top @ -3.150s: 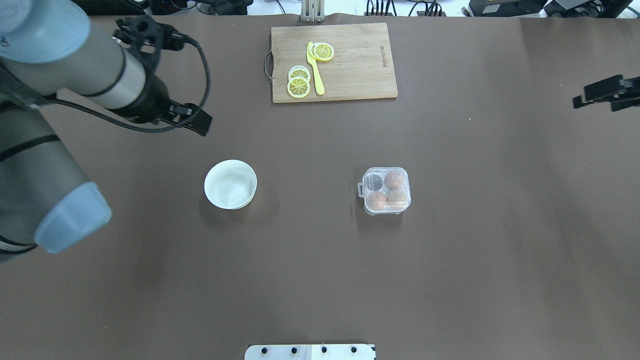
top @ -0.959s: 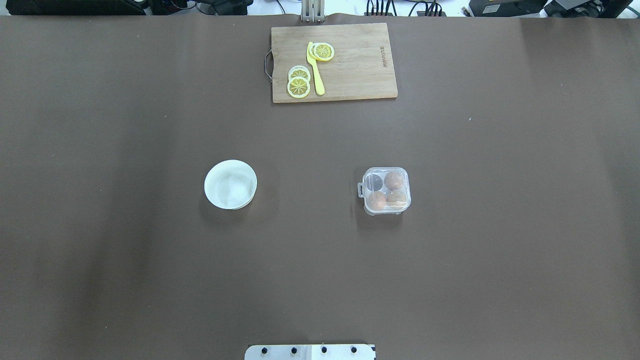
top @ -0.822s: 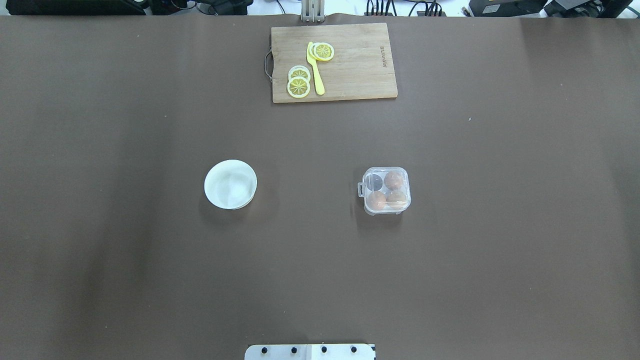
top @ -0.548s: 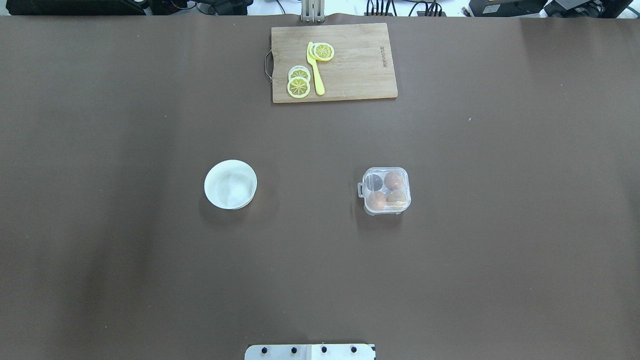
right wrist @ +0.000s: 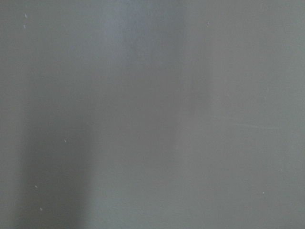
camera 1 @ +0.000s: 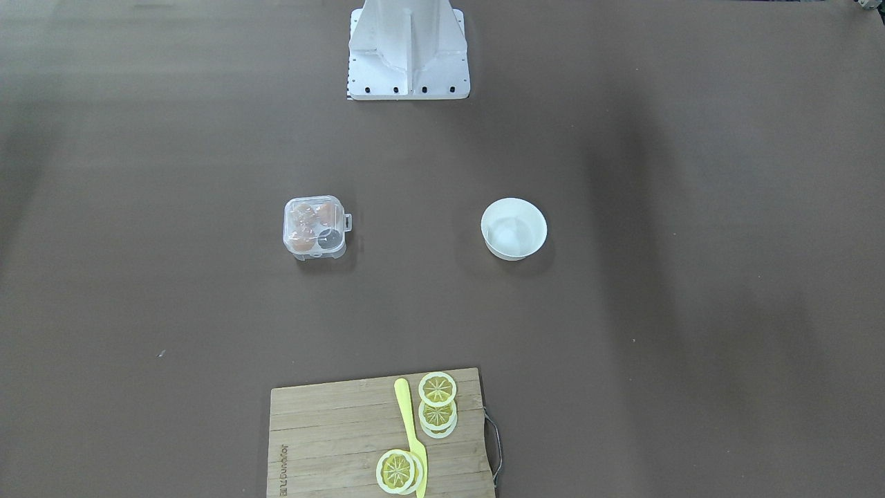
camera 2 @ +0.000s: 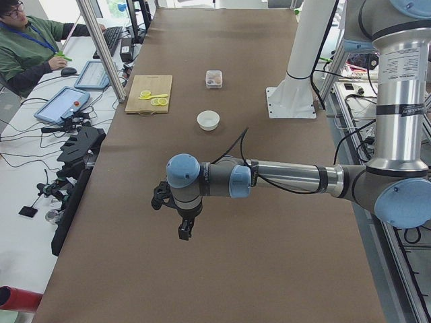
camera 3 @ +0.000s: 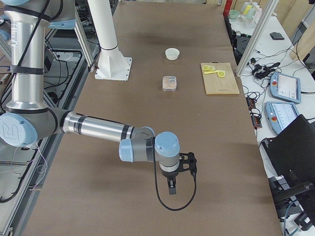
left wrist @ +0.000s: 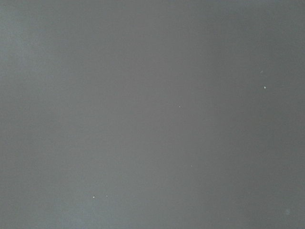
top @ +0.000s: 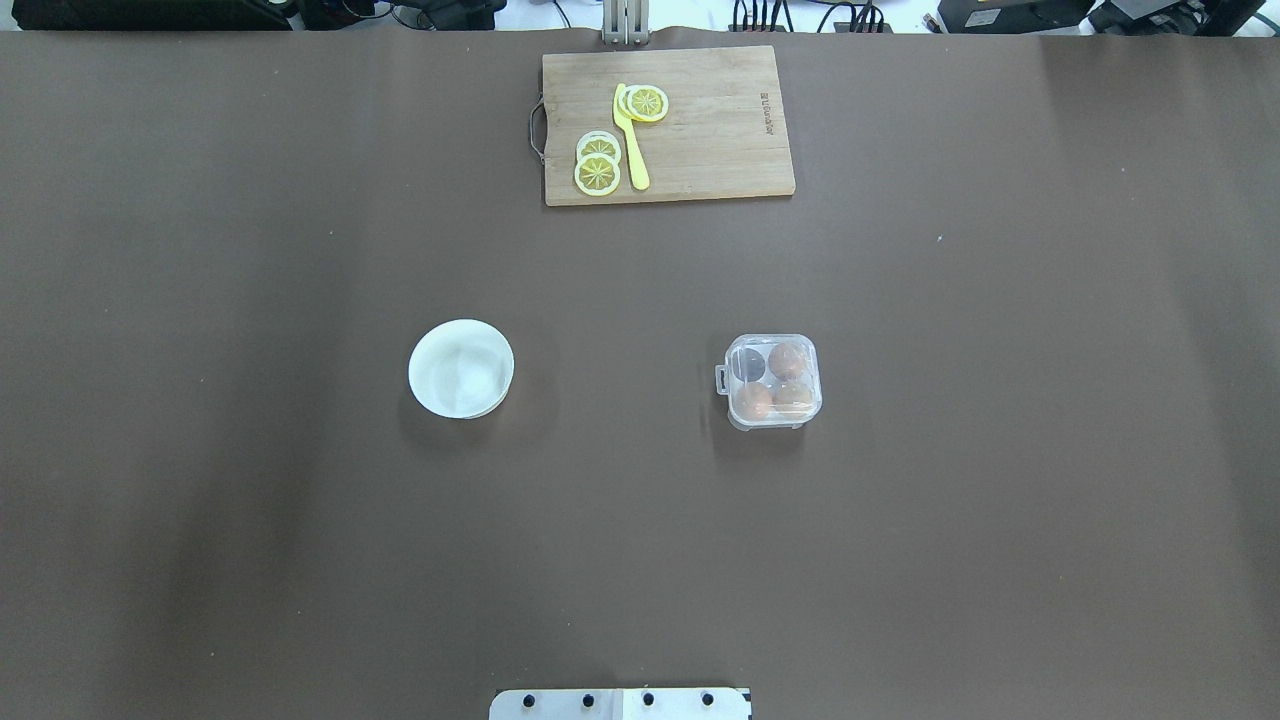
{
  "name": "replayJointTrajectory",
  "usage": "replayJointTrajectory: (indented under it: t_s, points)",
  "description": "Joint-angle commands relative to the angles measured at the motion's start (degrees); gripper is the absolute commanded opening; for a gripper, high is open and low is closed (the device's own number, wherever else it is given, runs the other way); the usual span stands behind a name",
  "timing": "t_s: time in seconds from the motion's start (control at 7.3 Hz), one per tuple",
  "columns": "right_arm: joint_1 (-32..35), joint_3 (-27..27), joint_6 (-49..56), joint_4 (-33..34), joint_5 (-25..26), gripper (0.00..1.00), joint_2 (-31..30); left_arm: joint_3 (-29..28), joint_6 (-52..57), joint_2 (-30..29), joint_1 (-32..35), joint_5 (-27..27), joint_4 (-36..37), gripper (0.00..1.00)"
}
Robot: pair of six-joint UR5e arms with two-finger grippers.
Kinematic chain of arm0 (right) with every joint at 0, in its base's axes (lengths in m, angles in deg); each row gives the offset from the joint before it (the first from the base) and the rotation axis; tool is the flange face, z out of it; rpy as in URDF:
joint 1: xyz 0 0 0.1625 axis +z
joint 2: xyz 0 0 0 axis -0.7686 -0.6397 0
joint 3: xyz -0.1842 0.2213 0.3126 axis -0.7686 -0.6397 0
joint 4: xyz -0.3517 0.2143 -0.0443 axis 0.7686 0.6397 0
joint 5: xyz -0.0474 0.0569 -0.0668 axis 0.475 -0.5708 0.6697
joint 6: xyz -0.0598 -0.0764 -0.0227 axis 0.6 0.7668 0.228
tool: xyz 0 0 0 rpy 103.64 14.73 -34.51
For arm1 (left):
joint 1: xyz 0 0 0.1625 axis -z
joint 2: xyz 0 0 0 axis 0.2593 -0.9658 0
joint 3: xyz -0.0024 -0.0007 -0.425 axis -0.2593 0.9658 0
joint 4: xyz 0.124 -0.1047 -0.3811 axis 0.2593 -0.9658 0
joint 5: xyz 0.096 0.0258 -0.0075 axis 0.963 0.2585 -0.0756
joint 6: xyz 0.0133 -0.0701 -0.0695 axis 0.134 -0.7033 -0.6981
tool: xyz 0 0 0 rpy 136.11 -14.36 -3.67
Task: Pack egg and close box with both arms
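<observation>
Right of centre on the brown worktop (top: 300, 550), the small clear plastic box (top: 742, 364), lid down, holds three tan-brown eggs (top: 788, 360). The right hand (camera 3: 171, 189) seems nearer than the left hand (camera 2: 183, 232); both are empty, but I cannot tell whether either is open or closed.

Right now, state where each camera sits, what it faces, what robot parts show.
Front-facing: across the table, looking down; box, bowl, white base.
Overhead: above and behind that base, whose edge shows; same box, bowl.
Exterior left: table's end; left gripper near.
Exterior right: opposite end; right gripper near.
Left wrist: bare table.
Right wrist: bare table too.
</observation>
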Motion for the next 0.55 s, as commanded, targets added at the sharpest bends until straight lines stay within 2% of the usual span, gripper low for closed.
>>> replayJointTrajectory:
  t_s: [0.0, 0.41]
  points:
    - [-4.69, 2.95, -10.79, 3.59, 0.92, 1.0, 3.65, 3.67, -0.17, 2.89, 0.02, 0.87, 0.0, 0.98]
    - [-5.06, 3.49, -10.21, 2.89, -1.28, 1.0, 1.3, 4.83, -0.44, 3.17, 0.02, 2.19, 0.09, 0.98]
